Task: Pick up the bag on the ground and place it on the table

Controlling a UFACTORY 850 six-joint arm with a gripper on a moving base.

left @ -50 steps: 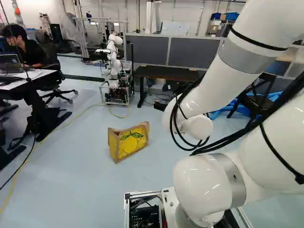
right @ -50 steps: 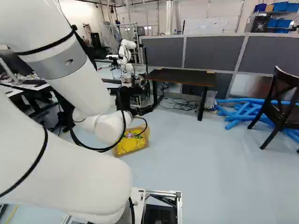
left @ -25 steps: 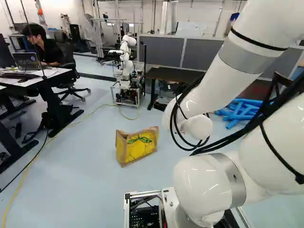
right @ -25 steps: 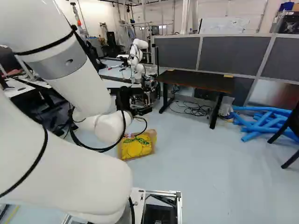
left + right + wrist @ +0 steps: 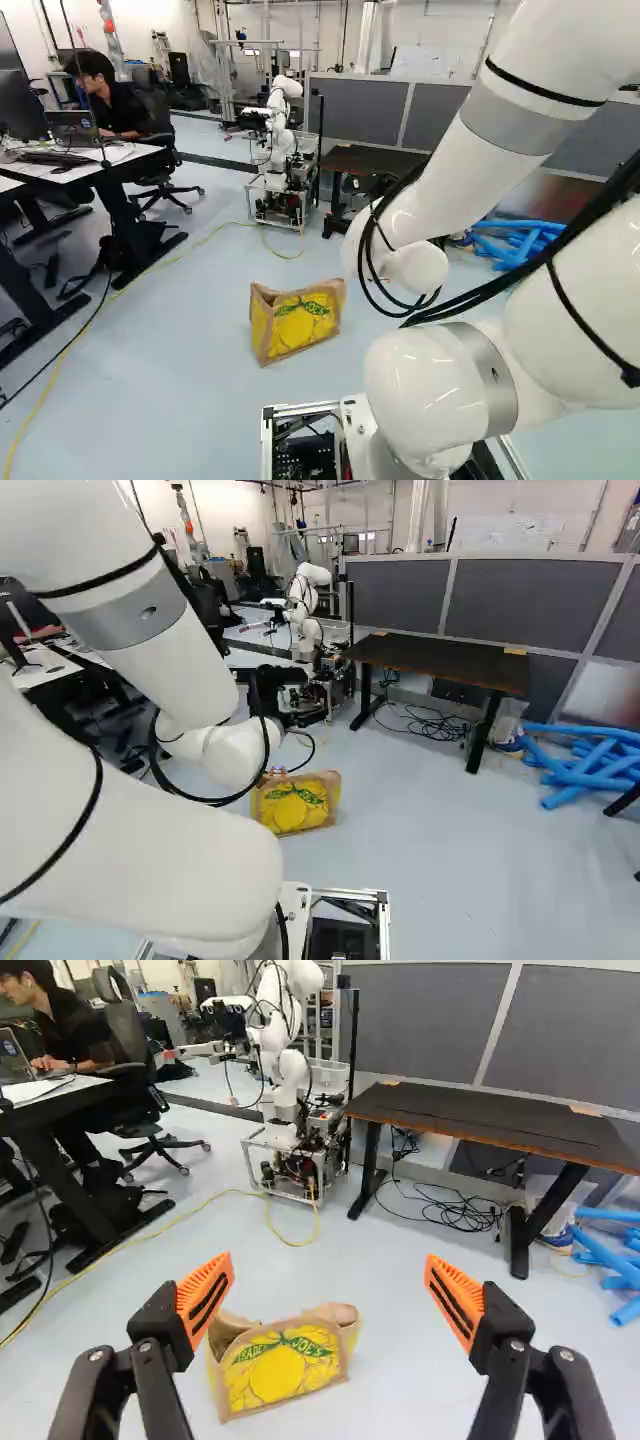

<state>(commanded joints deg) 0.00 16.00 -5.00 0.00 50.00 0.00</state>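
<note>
My gripper (image 5: 285,692) reaches forward above the floor, beyond the arm's wrist in the right base view. In the wrist view the gripper (image 5: 329,1280) has its orange-padded fingers spread wide, with nothing held. The brown paper bag (image 5: 300,325) with a yellow fruit print stands on the floor, its top partly gaping. Seen from the wrist, the bag (image 5: 280,1370) lies ahead of and below the fingers, nearer the finger on the desk's side, untouched. Farther off is the dark-topped table (image 5: 430,660), against the grey partitions.
Another robot (image 5: 290,1090) on a wheeled frame stands beside the table. Cables (image 5: 430,723) lie under the table and blue foam tubes (image 5: 590,765) beyond it. A yellow cord (image 5: 150,262) crosses the floor. A desk (image 5: 80,165) with a seated person is at the left base view's left.
The base has moved forward and turned left: the scene shifts rightward in both base views, and the bag and table look nearer. The arm holds its pose; the bag stays put on the floor.
</note>
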